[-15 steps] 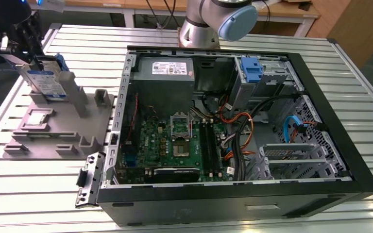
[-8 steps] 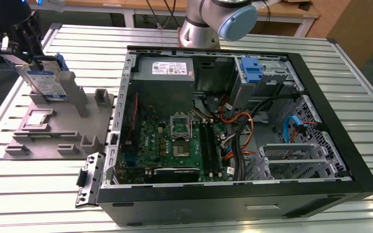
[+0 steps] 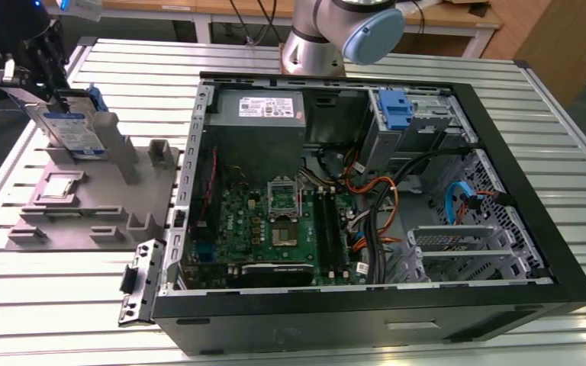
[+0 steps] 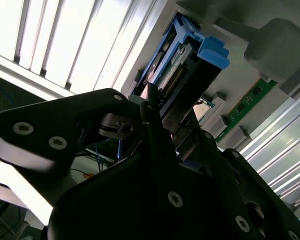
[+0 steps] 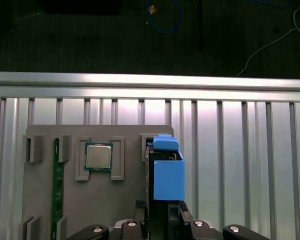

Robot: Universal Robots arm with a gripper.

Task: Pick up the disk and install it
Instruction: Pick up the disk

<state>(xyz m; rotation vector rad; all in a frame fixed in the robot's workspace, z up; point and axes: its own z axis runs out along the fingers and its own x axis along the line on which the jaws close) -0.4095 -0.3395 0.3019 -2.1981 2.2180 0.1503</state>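
The disk (image 3: 72, 128) stands on edge in a slot of the grey fixture (image 3: 89, 206) at the exterior view's left, beside the open computer case (image 3: 497, 191). Its blue carrier (image 5: 167, 172) faces the first wrist view, and its blue tab and connector edge (image 4: 190, 65) appear in the second wrist view. My gripper (image 3: 37, 90) hangs over the disk's upper end. Its black fingers (image 5: 140, 212) flank the carrier closely on both sides, shut on the disk, which still sits in its slot.
The fixture also holds a processor chip (image 5: 98, 156) and a green memory stick (image 5: 55, 185). Inside the case, a blue bracket (image 3: 399, 107) sits in the drive bay at the back, beside the grey power supply (image 3: 260, 107). The arm's base (image 3: 323, 38) stands behind the case.
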